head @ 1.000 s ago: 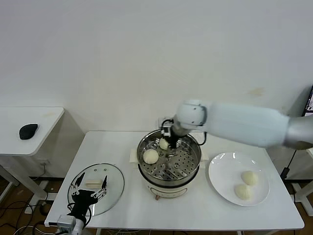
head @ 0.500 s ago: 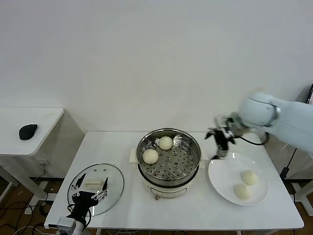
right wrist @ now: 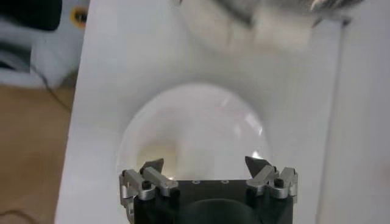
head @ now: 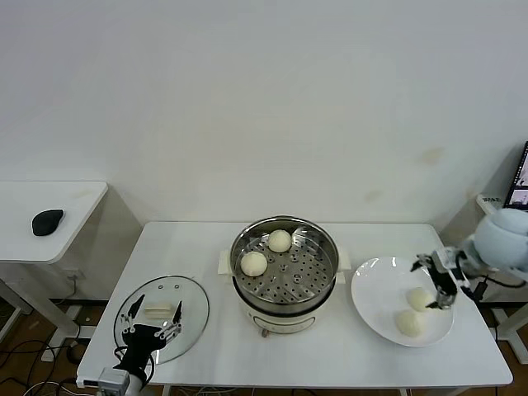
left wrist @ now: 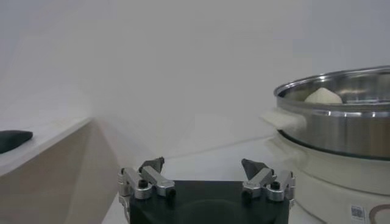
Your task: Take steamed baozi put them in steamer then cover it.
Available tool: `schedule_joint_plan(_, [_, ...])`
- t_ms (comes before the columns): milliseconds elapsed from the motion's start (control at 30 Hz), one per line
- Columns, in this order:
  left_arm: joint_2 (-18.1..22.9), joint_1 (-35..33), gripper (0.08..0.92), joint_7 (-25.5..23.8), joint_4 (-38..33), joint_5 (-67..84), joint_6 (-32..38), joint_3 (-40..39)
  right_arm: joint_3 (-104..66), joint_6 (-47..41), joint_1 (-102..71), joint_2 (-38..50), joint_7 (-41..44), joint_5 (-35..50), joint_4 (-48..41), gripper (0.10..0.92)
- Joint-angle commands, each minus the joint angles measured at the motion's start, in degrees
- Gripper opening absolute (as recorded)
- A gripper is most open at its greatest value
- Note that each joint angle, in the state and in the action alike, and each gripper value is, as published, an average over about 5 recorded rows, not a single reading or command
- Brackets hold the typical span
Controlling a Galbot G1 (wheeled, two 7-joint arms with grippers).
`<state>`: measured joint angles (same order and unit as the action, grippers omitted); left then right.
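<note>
The steamer (head: 289, 299) stands mid-table with two steamed baozi on its perforated tray, one at the back (head: 280, 240) and one at the left (head: 254, 263). Two more baozi (head: 421, 299) (head: 407, 322) lie on the white plate (head: 375, 297) to its right. My right gripper (head: 436, 285) hangs open and empty well above the plate's far-right side, by the upper baozi. In the right wrist view this gripper (right wrist: 204, 165) looks down on the plate (right wrist: 195, 122). The cover (head: 186, 309) lies flat at front left. My left gripper (head: 148, 323) rests open over it.
A side table at the left carries a black mouse (head: 47, 220). In the left wrist view the steamer (left wrist: 341, 128) with a baozi (left wrist: 323, 95) sits close off to one side of the left gripper (left wrist: 204, 167). The table's right edge runs just past the plate.
My right arm has left a baozi at the back of the steamer tray and swung rightward to the plate. The left arm has not moved.
</note>
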<state>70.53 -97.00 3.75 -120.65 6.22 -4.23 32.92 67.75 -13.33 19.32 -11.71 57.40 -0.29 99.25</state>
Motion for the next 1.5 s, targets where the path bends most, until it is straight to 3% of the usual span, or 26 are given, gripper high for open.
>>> schedule_joint_plan(33, [0.16,-0.07,0.823,-0.20,0.12,-1.11,0.06,-0.08,-22.91,2.11,-29.22,2.66,-2.63,-6.66,-2.06,0.823])
schedule_joint_plan(300, [0.08,-0.42,0.823,-0.40,0.22,-1.81,0.04,0.16,-33.42,1.83,-40.99,-3.42,-4.31,-6.77,-6.11,0.823])
schedule_joint_plan(833, [0.40,-0.04,0.823,-0.38,1.30,-1.76,0.04,0.55,-34.32,0.78,-42.68,-9.62,-4.37,-7.33,-11.36,0.816])
schedule_joint_plan(1267, [0.34,0.29,0.823,-0.35,1.86,-1.73,0.09,0.60,-33.41,-0.20,-40.88,-9.97,-3.62,-7.18,-11.68,0.662])
schedule_joint_plan(1500, [0.14,0.75,0.823,-0.35,1.87,-1.49,0.01,0.63,-26.39,-0.53,-30.42,-8.55,-2.56,-4.17,-10.02,0.598])
